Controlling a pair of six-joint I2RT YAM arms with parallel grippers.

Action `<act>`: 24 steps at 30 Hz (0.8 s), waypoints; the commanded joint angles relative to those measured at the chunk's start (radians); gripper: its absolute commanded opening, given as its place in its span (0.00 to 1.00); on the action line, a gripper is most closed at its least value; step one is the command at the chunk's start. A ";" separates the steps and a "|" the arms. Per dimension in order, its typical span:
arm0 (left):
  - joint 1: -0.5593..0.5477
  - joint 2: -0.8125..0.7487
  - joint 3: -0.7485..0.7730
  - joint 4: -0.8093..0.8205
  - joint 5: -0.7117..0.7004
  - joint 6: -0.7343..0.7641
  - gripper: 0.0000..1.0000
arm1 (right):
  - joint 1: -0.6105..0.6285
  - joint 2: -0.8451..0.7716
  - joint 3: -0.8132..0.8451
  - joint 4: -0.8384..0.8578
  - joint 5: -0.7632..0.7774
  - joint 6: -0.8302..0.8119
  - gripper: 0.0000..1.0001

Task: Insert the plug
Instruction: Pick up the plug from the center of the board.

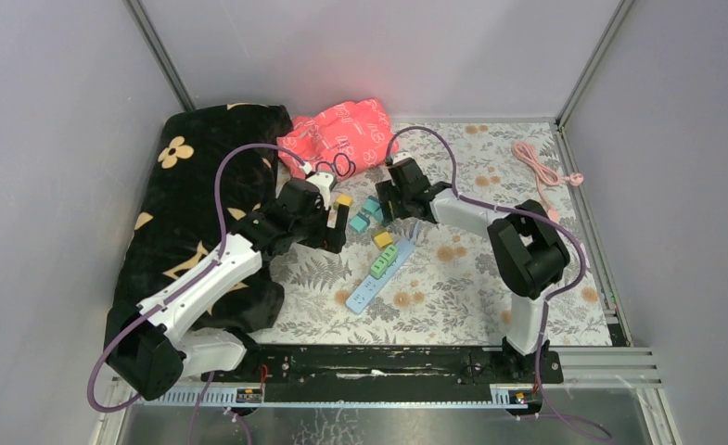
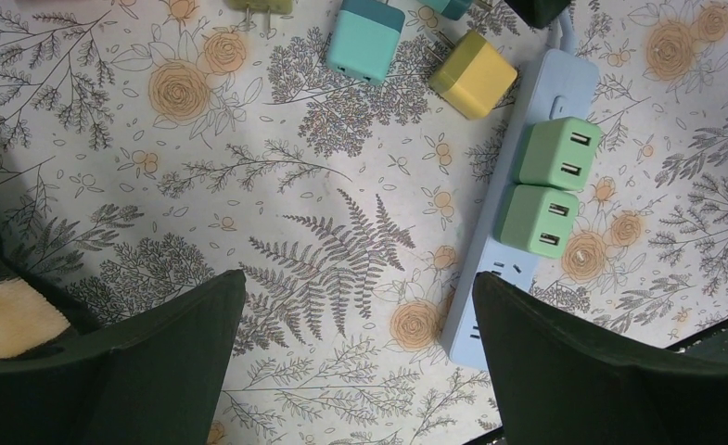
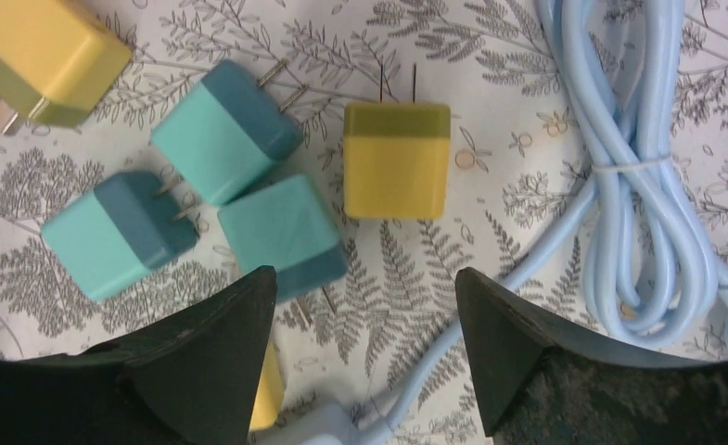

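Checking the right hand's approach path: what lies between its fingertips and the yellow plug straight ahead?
Only bare mat separates the right hand from the yellow plug, seen in the right wrist view.

Floral-patterned table (image 1: pixel 471 278), blue power strip (image 1: pixel 364 292), teal plugs (image 3: pixel 225 130), yellow plugs (image 3: pixel 395 162), black blanket (image 1: pixel 193 185), red cloth (image 1: pixel 341 130), pink cable (image 1: pixel 541 171)

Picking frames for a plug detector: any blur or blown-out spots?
Top external: even light, though the pink printed cloth glows oversaturated. Left wrist: flowered tablecloth and two green cube plugs crisp, dark fingers murky. Right wrist: the teal cube plug nearest the fingers is smeared.
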 commanded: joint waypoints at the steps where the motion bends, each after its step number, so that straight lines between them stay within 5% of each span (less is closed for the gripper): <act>1: 0.007 0.009 -0.012 0.015 -0.005 0.018 1.00 | -0.014 0.053 0.103 0.007 0.043 -0.014 0.76; 24: 0.019 0.042 -0.009 0.016 0.039 0.018 1.00 | -0.055 0.249 0.296 -0.058 0.054 0.007 0.64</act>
